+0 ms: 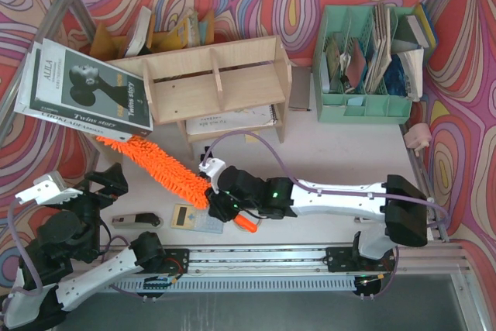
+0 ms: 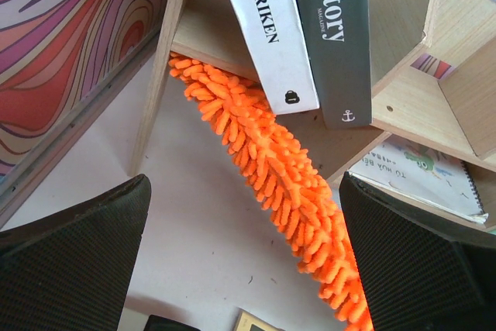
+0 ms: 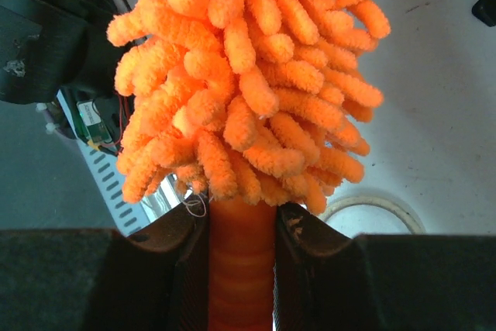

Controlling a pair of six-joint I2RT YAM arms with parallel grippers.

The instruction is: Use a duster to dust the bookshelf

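My right hand pinches the duster by its handle. The fluffy part runs up and left from it, tip under the shelf. My left hand is spread wide, empty, nearer that tip.

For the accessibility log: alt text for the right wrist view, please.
The right claw is shut on the smooth orange plastic handle of the fluffy orange microfibre duster, whose head fills the upper frame. A white tabletop lies behind.
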